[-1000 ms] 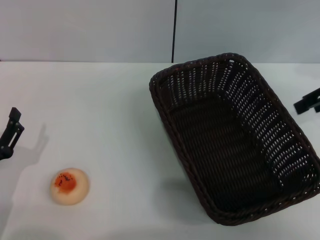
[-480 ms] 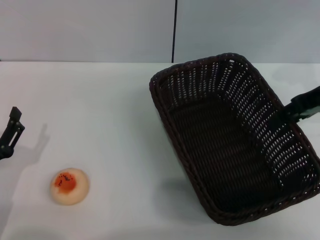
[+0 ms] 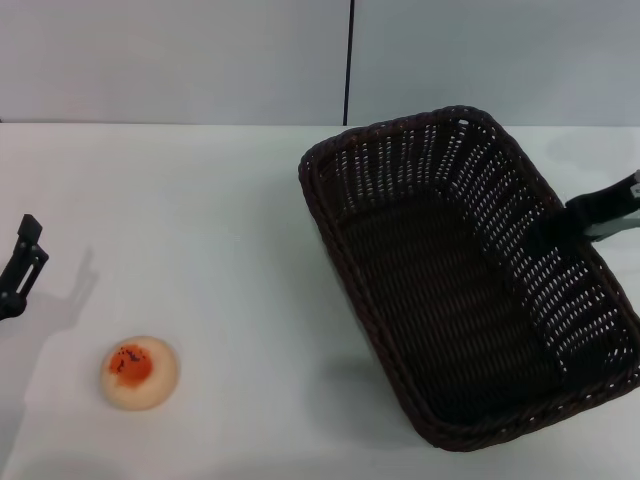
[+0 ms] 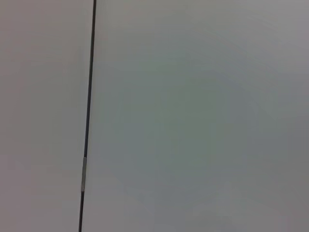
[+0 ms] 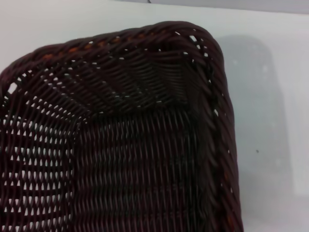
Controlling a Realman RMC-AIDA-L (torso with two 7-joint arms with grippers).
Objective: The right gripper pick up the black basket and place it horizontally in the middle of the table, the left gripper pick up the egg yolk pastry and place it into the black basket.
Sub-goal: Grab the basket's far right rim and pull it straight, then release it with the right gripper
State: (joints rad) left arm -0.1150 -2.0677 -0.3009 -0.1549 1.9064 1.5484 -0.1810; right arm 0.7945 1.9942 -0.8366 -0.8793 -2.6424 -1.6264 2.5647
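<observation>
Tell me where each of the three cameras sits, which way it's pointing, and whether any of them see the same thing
Head view: high on the robot, looking forward and down at the table, the black basket and the egg yolk pastry; the left gripper shows at the table's left edge, the right gripper at the basket's right rim.
Left wrist view: on the left arm, facing a plain wall with a dark seam; no part of the robot shows.
Right wrist view: on the right arm, looking down into a basket corner; no fingers show.
Shared: head and right wrist views both show the basket.

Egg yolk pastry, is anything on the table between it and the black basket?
Nothing visible does. In the head view, only bare table lies between the egg yolk pastry and the black basket, which is empty inside.
</observation>
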